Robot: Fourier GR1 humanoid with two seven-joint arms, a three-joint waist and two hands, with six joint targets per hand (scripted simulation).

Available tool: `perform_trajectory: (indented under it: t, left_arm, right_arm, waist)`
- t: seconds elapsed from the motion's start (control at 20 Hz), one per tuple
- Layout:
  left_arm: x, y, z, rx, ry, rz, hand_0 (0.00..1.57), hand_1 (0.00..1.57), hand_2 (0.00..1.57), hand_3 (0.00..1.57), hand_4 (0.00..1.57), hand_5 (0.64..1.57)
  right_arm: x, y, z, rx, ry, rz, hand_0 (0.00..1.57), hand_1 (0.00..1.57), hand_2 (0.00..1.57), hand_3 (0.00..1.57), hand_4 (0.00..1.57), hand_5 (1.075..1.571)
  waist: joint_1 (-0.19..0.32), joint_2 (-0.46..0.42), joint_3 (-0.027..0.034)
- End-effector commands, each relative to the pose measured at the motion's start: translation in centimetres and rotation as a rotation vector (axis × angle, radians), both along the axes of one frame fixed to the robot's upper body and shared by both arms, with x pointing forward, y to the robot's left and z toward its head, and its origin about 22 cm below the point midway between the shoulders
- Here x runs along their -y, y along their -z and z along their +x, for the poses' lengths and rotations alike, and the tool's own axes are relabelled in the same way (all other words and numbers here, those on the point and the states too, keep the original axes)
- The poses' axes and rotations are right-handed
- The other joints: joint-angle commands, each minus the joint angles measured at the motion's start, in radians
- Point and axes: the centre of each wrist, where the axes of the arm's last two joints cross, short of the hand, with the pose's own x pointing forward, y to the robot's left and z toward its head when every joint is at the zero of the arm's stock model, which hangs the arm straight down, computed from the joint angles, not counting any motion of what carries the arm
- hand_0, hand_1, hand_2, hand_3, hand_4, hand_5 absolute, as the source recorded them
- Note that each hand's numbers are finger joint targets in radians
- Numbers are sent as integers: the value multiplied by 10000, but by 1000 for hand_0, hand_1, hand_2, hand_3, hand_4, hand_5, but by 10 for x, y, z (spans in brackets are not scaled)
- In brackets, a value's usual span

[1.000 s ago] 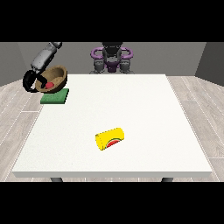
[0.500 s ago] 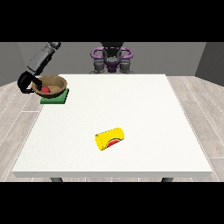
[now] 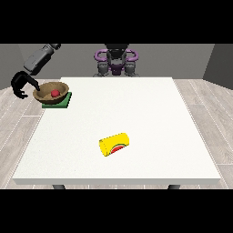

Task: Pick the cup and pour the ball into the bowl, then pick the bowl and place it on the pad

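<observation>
Since the earlier front-view frames the bowl (image 3: 51, 92) has been lowered onto the pad (image 3: 58, 100), and the robot hand at the view's left (image 3: 20, 85) is drawing away outward past the bench (image 3: 136, 118) edge, a finger still over its rim.

Front view: the bowl is now seen upright on the green pad at the bench's far left corner, with the red ball (image 3: 55, 93) lying inside it. The pad shows only as a green strip beneath and to the right of the bowl. The robot hand at the view's left hangs just beside the bowl's left rim, with a finger still reaching over it; its fingers are seen spread apart, so it is judged open and holding nothing. The bowl thus lies to the right of that hand, toward the bench's middle, and this is by far the nearer hand. No hand at the view's right can be seen.

The yellow cup (image 3: 114, 144) lies on its side near the bench's front middle, well apart from bowl and hand. Its long axis runs roughly left to right, slightly tilted, with the open mouth turned toward the camera and a little to the left.

With ball in bowl and bowl on pad, the task is judged essentially complete; only a clear withdrawal of the arm appears to be left.
</observation>
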Motion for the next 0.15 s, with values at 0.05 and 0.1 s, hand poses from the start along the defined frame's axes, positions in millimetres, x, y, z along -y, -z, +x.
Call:
perform_trajectory:
  t: [0.05,0.1]
  left_arm:
    - [-2,13,6,-166,-124,-166,0,0,0,0,0,1515]
    - [-14,11,1,-368,-166,-193,0,0,0,0,0,1515]
  right_arm:
    - [14,-40,-3,417,-313,173,200,200,300,446,0,1476]
    - [14,-46,-2,574,-344,418,134,134,280,375,0,1467]
  waist:
    - [-227,-207,-8]
    - [-298,-312,-15]
